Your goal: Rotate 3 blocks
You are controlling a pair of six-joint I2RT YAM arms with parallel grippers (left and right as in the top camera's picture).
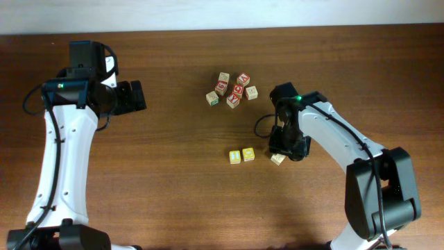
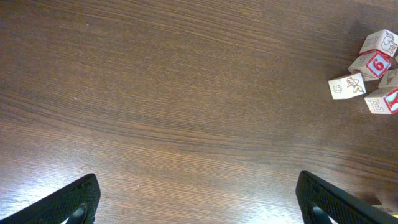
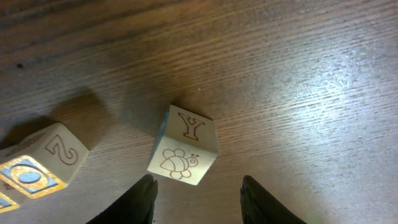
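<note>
Wood table [image 1: 173, 194]: left fingers [image 2: 68, 205] wide, empty; right fingers [image 3: 142, 200] part-open, pale block [image 3: 183, 149] just ahead, untouched.

The table [image 1: 173, 194] is dark wood, grain showing, with a soft sheen. The block [image 3: 183, 146] is pale bare wood, matt, with thin printed lines. The left gripper [image 2: 198, 182] has black fingers [image 2: 74, 202], rough and dimpled. The left arm [image 1: 62, 160] wears smooth white plastic.
</note>
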